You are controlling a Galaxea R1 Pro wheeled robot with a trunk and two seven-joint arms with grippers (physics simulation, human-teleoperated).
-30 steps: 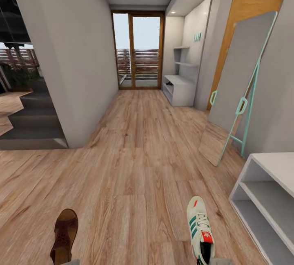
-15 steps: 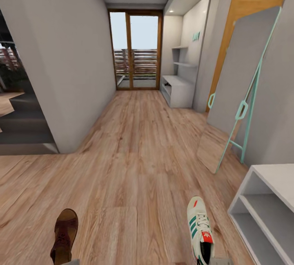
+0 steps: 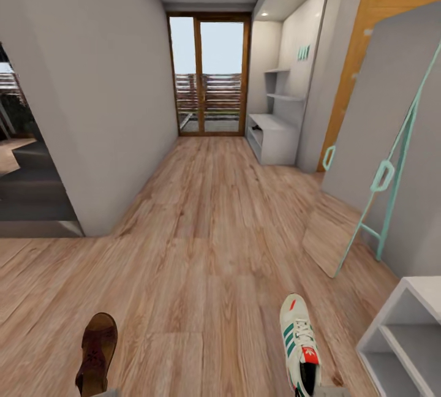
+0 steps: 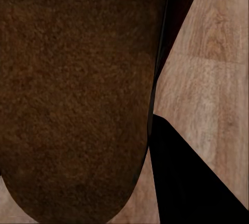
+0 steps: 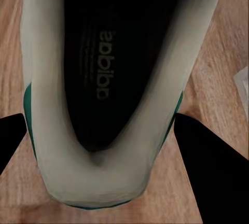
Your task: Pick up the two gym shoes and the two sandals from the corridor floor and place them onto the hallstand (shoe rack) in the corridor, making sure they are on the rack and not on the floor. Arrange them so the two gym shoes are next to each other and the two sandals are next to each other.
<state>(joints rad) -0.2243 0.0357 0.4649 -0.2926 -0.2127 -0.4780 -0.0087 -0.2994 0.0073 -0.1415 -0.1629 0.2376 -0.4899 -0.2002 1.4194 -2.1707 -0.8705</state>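
A brown sandal [image 3: 97,354] hangs low at the left of the head view, over the corridor floor [image 3: 208,244]. In the left wrist view its dark sole [image 4: 72,94] sits against a black finger [image 4: 181,182] of my left gripper [image 4: 119,125], which is shut on it. A white gym shoe [image 3: 300,345] with green stripes hangs low at the right. My right gripper [image 5: 101,136] is shut on its heel [image 5: 93,177], with a black finger [image 5: 207,167] on each side. The pale grey hallstand [image 3: 274,133] stands far down the corridor on the right. A small dark thing [image 3: 256,135] lies in its shelf, too small to identify.
A tall leaning mirror [image 3: 380,133] with a teal frame stands against the right wall, before an orange-brown door [image 3: 361,41]. A plain white low shelf unit [image 3: 407,336] is at the near right. A grey wall corner [image 3: 92,139] juts in on the left. Glass doors [image 3: 208,75] close the corridor's end.
The whole view has shifted: the mirror looks larger and the white shelf unit has slid toward the lower right corner. The sandal and gym shoe keep their places in the view.
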